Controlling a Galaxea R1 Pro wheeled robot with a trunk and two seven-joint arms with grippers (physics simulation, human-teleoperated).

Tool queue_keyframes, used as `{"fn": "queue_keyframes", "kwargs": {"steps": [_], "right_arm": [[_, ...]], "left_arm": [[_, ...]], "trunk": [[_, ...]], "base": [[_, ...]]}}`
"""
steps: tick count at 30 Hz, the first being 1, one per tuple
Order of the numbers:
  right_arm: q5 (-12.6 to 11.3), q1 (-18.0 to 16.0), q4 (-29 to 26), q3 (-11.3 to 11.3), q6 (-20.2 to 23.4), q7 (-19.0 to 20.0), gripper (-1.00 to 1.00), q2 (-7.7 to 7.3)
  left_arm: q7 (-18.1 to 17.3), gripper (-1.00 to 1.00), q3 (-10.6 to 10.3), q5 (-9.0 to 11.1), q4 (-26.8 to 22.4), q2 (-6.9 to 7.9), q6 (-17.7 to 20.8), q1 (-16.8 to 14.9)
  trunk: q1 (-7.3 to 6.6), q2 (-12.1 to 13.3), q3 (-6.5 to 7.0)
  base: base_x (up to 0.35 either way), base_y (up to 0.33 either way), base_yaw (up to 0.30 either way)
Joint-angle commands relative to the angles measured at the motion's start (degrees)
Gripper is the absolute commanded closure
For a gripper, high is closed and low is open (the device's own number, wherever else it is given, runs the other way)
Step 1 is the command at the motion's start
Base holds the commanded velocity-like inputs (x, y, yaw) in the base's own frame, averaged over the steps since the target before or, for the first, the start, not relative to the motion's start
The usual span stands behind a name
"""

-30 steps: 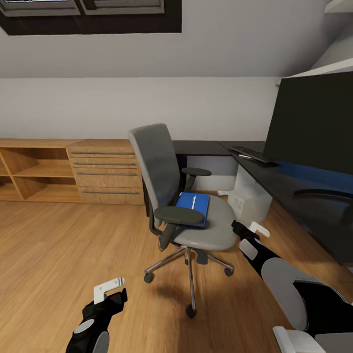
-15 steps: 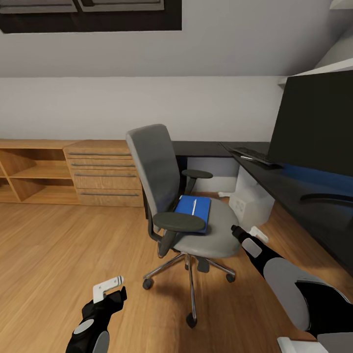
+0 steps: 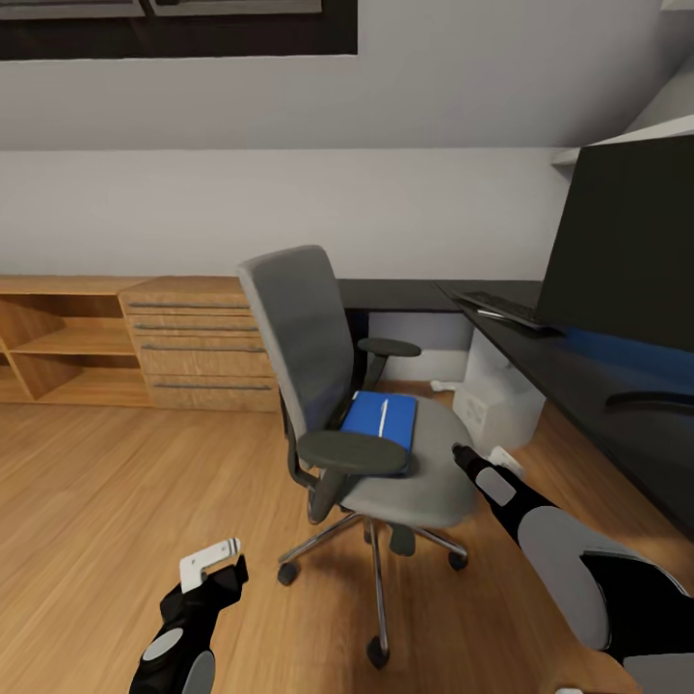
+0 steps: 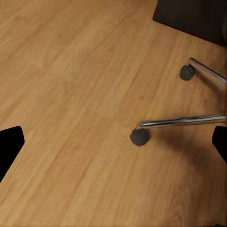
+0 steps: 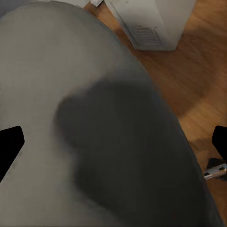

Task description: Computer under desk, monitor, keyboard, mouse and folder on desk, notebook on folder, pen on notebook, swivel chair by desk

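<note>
The grey swivel chair (image 3: 306,333) stands mid-room with its seat toward the desk (image 3: 569,361). On the seat lies the blue folder (image 3: 371,424) with the white pen (image 3: 383,416) on top. The notebook and the mouse are out of view. The monitor (image 3: 631,241) and the keyboard (image 3: 506,309) sit on the desk, and the white computer (image 3: 496,400) stands under it. My right gripper (image 3: 482,459) hovers open at the seat's desk-side edge, over the cushion (image 5: 71,94). My left gripper (image 3: 214,565) is open low over the floor, near a castor (image 4: 140,136).
A low oak drawer unit (image 3: 202,342) and open oak shelves (image 3: 58,352) line the back wall at the left. A skylight (image 3: 173,24) is overhead. A blue panel (image 3: 627,349) runs behind the desk. Open wood floor (image 3: 96,501) spreads to the chair's left.
The head view has moved slightly forward, so the whole scene looks a little nearer. Both grippers keep about the same places relative to the chair, still open.
</note>
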Motion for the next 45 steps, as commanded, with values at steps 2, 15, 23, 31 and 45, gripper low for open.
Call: {"fn": "queue_keyframes", "kwargs": {"steps": [2, 15, 23, 31, 45], "right_arm": [[0.0, 0.0, 0.0, -0.5, -0.1, -0.1, -1.0, 0.03], [0.0, 0.0, -0.1, -0.5, -0.1, -0.1, -1.0, 0.12], [0.0, 0.0, -0.1, -0.5, 0.0, -0.1, -1.0, 0.12], [0.0, 0.0, -0.1, -0.5, 0.0, -0.1, -1.0, 0.12], [0.0, 0.0, -0.2, -0.4, 0.0, -0.1, -1.0, 0.12]], "left_arm": [[0.5, -1.0, -0.1, 0.6, -0.1, 0.01, -0.9, 0.0], [0.4, -1.0, -0.3, 0.6, -0.1, 0.01, -2.0, 0.0], [0.4, -1.0, -0.3, 0.6, -0.1, 0.01, -2.1, 0.0], [0.4, -1.0, -0.3, 0.6, -0.1, 0.01, -2.1, 0.0], [0.4, -1.0, -3.0, 0.4, 0.0, 0.01, -2.1, 0.0]], "trunk": [[0.02, 0.0, -0.05], [0.02, 0.0, -0.05], [0.02, 0.0, -0.05], [0.02, 0.0, -0.05], [0.02, 0.0, -0.12]], "base": [[0.162, 0.0, 0.0], [0.026, 0.0, 0.086], [0.0, 0.0, 0.265], [0.0, 0.0, 0.271], [0.135, 0.0, 0.256]]}}
